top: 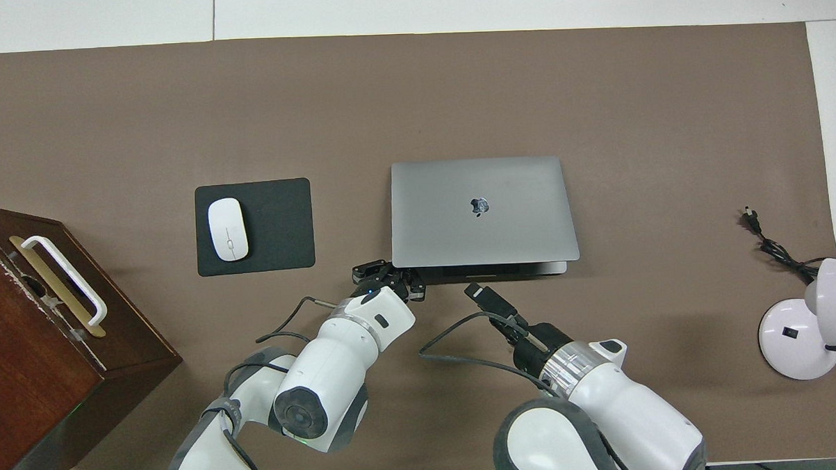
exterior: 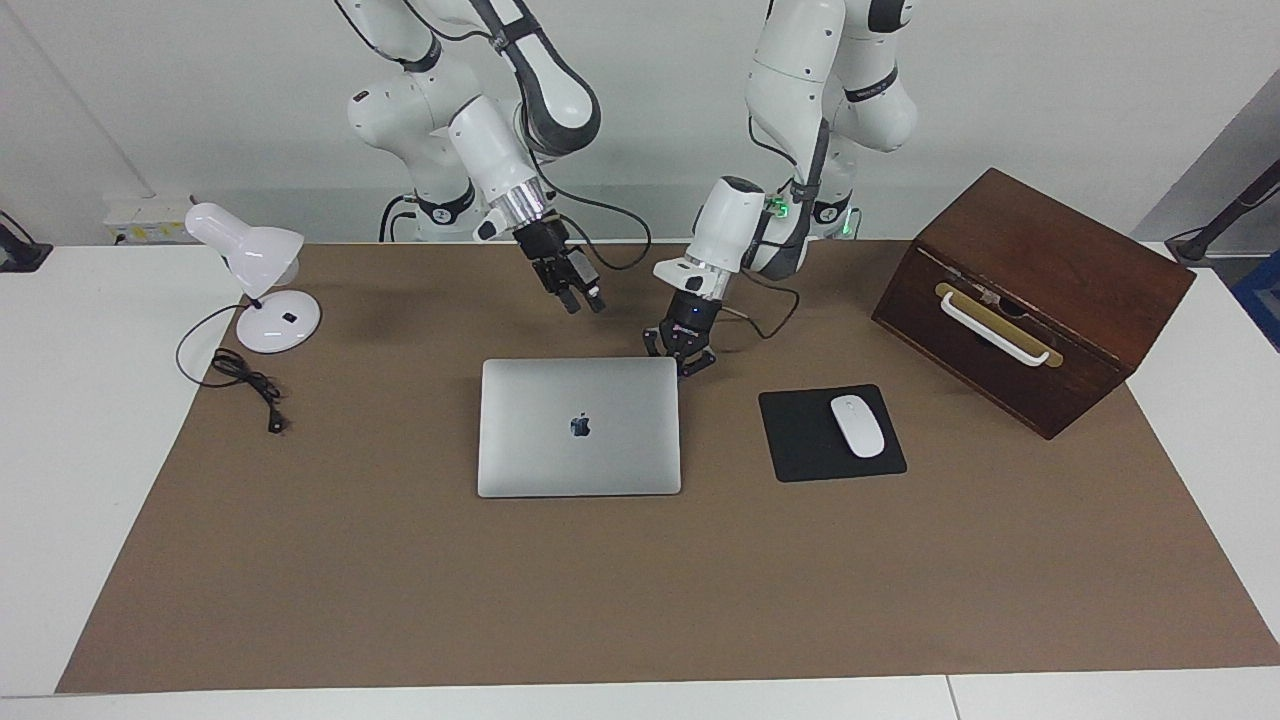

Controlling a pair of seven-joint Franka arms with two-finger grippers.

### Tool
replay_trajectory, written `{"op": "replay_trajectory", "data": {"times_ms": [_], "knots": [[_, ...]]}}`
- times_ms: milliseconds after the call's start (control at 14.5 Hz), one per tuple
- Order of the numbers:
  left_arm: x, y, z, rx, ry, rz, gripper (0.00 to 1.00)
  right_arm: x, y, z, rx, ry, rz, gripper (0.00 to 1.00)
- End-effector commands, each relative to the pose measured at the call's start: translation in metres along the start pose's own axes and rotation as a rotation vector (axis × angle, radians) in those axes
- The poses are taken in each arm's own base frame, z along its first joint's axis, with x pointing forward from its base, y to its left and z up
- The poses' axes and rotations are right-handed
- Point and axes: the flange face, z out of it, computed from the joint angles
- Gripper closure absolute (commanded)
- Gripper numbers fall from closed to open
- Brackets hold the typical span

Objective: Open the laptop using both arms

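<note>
Laptop (exterior: 579, 427) lies mid-table, lid partly open. Mouse pad (exterior: 800, 440) lies beside it toward the left arm's end, carrying the mouse (exterior: 857, 426); wooden box (exterior: 1035, 296) stands further that way. Desk lamp (exterior: 258, 275) stands at the right arm's end.

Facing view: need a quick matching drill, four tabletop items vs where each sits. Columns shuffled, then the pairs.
Items:
1. laptop
2. mouse
3. desk lamp
4. wooden box

Places:
A. on the black mouse pad
B. at the left arm's end of the table, beside the mouse pad
C. partly open, mid-table, left end effector at its corner nearest the robots
D. at the right arm's end, cord loose beside it

Pairs: 1-C, 2-A, 3-D, 4-B
</note>
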Motion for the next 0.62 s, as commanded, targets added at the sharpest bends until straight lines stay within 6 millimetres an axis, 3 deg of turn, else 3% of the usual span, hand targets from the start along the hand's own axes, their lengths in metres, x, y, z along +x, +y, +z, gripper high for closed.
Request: {"op": "replay_trajectory", "data": {"times_ms": [0, 345, 553], "knots": [[0.001, -0.005, 0.009, 0.009, 0.012, 0.019, 1.00, 0.014, -0.011, 0.019, -0.005, 0.031, -0.012, 0.00], [-0.003, -0.007, 0.013, 0.014, 0.003, 0.028, 1.00, 0.036, -0.014, 0.026, -0.004, 0.048, -0.021, 0.00], [-0.005, -0.006, 0.014, 0.015, 0.000, 0.030, 1.00, 0.039, -0.016, 0.031, -0.006, 0.044, -0.020, 0.00]]}}
